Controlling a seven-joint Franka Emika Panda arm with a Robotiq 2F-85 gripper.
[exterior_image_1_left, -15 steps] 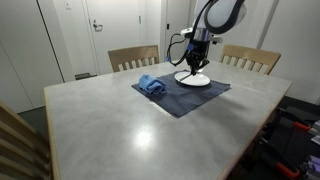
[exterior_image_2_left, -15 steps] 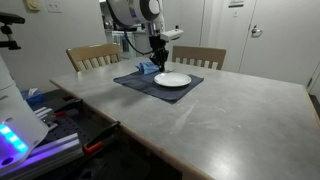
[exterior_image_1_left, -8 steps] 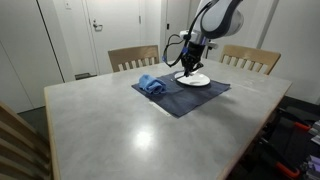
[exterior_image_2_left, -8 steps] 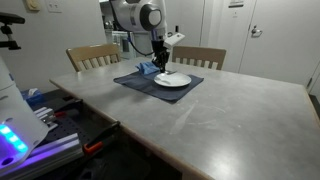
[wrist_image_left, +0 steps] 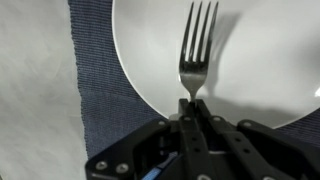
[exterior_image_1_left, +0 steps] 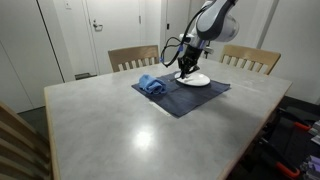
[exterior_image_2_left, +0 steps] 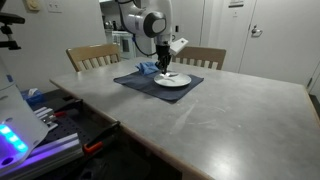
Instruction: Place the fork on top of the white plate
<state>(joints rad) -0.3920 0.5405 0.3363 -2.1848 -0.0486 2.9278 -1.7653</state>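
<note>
The gripper [wrist_image_left: 189, 103] is closed narrowly on the fork [wrist_image_left: 197, 45] near its neck. In the wrist view the handle disappears between the 2 dark fingers, which sit close together. The fork points away from the gripper, and its 4 tines reach toward the middle of the plate [wrist_image_left: 150, 50]. Head and neck both lie over the white plate, and a soft shadow falls on the plate just to the right of them. I cannot tell whether the tines touch the plate or hang just above it.

The plate sits on a dark blue mat [wrist_image_left: 100, 95]. The near rim of the plate curves just in front of the gripper, and the mat's woven edge runs beside the grey worktop [wrist_image_left: 35, 90].

In both exterior views the arm [exterior_image_1_left: 210, 20] bends down from above, with the gripper [exterior_image_1_left: 186, 70] low over the left edge of the plate [exterior_image_1_left: 196, 79]. The fork is too small to make out there. The mat [exterior_image_1_left: 185, 97] lies at an angle on the far part of the worktop [exterior_image_1_left: 120, 130]. A crumpled blue cloth [exterior_image_1_left: 151, 85] rests on the mat beside the plate without touching it. 2 wooden chairs [exterior_image_1_left: 133, 57] [exterior_image_1_left: 250, 58] stand behind the worktop.

From the opposite side the gripper [exterior_image_2_left: 163, 72] again stands over the plate [exterior_image_2_left: 176, 81], with the cloth [exterior_image_2_left: 148, 69] just behind it.
</note>
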